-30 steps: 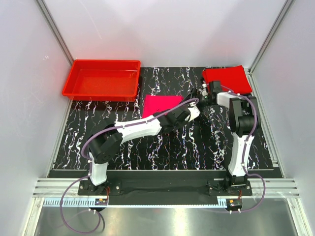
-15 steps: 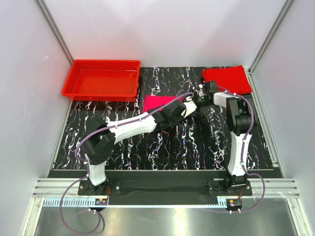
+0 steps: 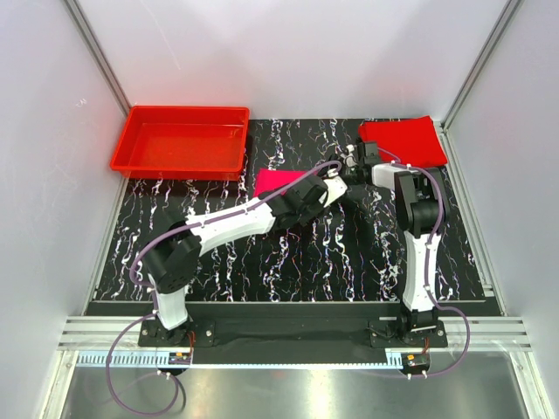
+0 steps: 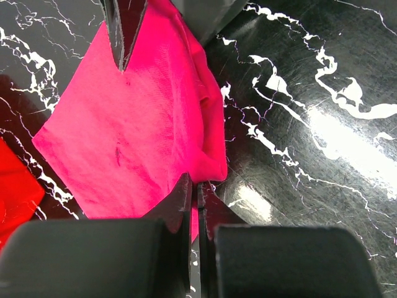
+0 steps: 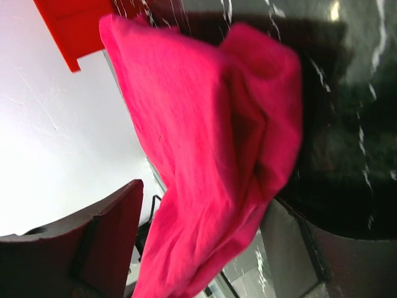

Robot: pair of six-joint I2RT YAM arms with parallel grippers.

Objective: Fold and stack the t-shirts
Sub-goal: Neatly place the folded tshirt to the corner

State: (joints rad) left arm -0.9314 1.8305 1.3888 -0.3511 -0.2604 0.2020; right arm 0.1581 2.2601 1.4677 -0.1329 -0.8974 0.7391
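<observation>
We see a glossy black tabletop veined with white (image 3: 288,262) inside a booth of plain white walls (image 3: 288,52), with a rigid red rectangular plastic tray (image 3: 179,166) at upper left. The folded pure red cloth t-shirt (image 3: 403,140) lies at upper right and the magenta-pink cloth t-shirt (image 3: 269,181) at centre. The left gripper (image 4: 193,186) is pressed together at the pink shirt's edge. The right gripper (image 5: 205,205) stands spread, with pink cloth between its fingers.

Folded pink t-shirt (image 3: 272,181) sits centrally; folded red t-shirt (image 3: 403,140) far right.
</observation>
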